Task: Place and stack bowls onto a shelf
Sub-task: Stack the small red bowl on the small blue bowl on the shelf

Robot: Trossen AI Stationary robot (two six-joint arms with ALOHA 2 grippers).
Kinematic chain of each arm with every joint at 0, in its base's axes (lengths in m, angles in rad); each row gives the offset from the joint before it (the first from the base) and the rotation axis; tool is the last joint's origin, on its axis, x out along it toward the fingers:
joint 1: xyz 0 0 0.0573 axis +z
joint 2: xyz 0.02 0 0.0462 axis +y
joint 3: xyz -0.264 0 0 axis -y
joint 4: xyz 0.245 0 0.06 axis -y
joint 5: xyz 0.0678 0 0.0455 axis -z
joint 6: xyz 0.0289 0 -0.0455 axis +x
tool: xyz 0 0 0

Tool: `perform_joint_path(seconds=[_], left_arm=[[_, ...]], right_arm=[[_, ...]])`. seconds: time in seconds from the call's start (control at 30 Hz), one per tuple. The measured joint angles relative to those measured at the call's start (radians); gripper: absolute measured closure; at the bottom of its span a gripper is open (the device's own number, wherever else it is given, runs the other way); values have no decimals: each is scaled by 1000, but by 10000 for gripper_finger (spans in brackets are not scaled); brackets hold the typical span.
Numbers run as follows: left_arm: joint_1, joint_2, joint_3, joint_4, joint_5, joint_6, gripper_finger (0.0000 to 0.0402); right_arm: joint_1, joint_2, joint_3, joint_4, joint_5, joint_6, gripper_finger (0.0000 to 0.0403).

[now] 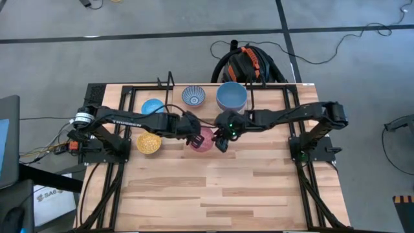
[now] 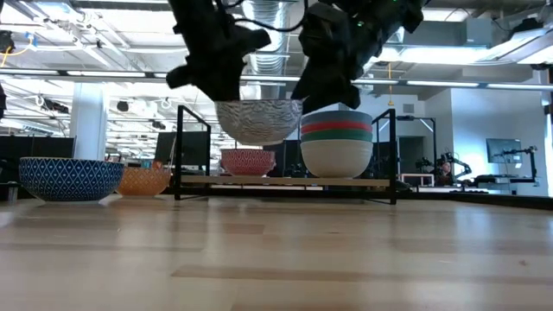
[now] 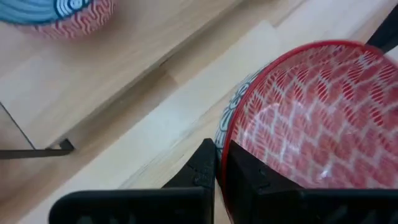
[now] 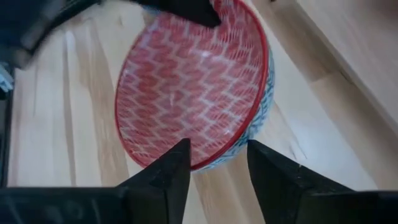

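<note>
Far rim of the red-patterned bowl [image 3: 311,118] cut by the frame edge beyond the left gripper [image 3: 219,167]. Bowl's underside largely masked in the overhead view by both grippers. In the low view, upper arms cropped above the right gripper [image 2: 333,65]; ends of lifted bowl's rim hidden behind dark fingers.

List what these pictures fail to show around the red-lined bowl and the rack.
- Right pincer: fingers straddle the red-lined bowl rim; contact unclear, right wrist view.
- That bowl's rim, low view: only its ends covered by both dark pincers.
- Rack stack: bowl count unclear, low view, nested.
- Yellow bowl: partly under the left arm, high view.
</note>
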Motion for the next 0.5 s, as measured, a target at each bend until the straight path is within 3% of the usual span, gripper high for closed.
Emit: perform_joint_path(seconds=[0.2, 0.5], left_arm=[[-25, 2, 76, -65, -25, -5, 401], [-29, 2, 116, -35, -20, -167, 401]], right_arm=[[18, -4, 0, 18, 91, 65, 223], [0, -5, 0, 20, 173, 180, 244]])
